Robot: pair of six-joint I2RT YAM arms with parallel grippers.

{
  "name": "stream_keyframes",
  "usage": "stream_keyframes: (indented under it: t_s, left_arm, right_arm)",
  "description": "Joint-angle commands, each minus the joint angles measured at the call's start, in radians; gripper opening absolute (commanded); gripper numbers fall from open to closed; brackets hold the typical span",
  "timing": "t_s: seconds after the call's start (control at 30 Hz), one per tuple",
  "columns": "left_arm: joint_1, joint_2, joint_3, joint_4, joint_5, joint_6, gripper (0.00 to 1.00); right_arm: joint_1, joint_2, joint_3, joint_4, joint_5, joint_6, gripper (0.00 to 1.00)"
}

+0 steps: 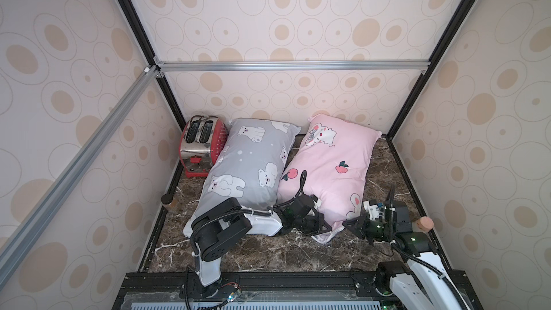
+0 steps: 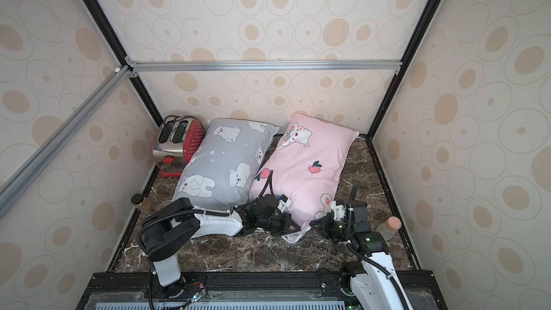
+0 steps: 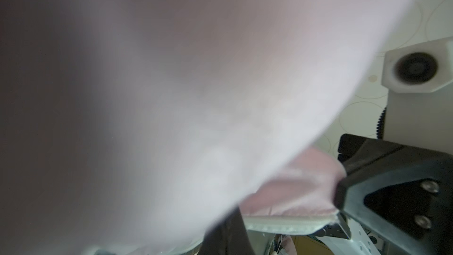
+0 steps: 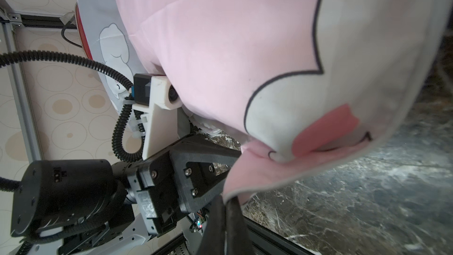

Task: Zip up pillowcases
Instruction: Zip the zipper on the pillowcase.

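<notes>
The pink pillowcase (image 1: 331,156) lies right of centre in both top views, its long side against the grey polar-bear pillowcase (image 1: 247,159). Both tools are at its near hem, low in the frame. The left gripper (image 1: 323,228) is clamped narrow on a flap of that hem. The right gripper (image 4: 226,203), at the bottom of the right wrist view, pinches the pink corner fabric between closed fingers (the zip pull itself I cannot make out). To do this step well, I judge that one side should hold the hem taut and flat while the other draws straight along the seam, low over the marble tabletop (image 1: 283,251). Open marble lies below the hem, but the corked jar (image 2: 387,228) at lower right and the patterned wall (image 1: 477,174) beside it crowd the right arm.
</notes>
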Motion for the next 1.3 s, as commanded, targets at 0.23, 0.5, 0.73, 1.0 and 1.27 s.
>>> stream_keyframes:
  t_s: [0.23, 0.5, 0.73, 1.0, 1.27]
  left_arm:
    - [-0.012, -0.043, 0.009, -0.281, -0.177, 0.147, 0.00]
    - [-0.010, -0.124, 0.002, -0.406, -0.356, 0.206, 0.00]
    - [-0.003, -0.143, 0.003, -0.462, -0.430, 0.223, 0.00]
    - [0.015, -0.153, 0.007, -0.540, -0.514, 0.254, 0.00]
    - [0.057, -0.203, -0.014, -0.703, -0.635, 0.303, 0.00]
  right_arm:
    - [-0.009, -0.084, 0.099, -0.190, 0.080, -0.029, 0.00]
    - [-0.017, -0.105, 0.170, -0.306, 0.217, -0.058, 0.00]
    - [-0.039, -0.072, 0.248, -0.349, 0.307, -0.102, 0.00]
    - [-0.062, 0.017, 0.382, -0.409, 0.410, -0.190, 0.00]
    - [-0.082, 0.141, 0.551, -0.480, 0.511, -0.301, 0.00]
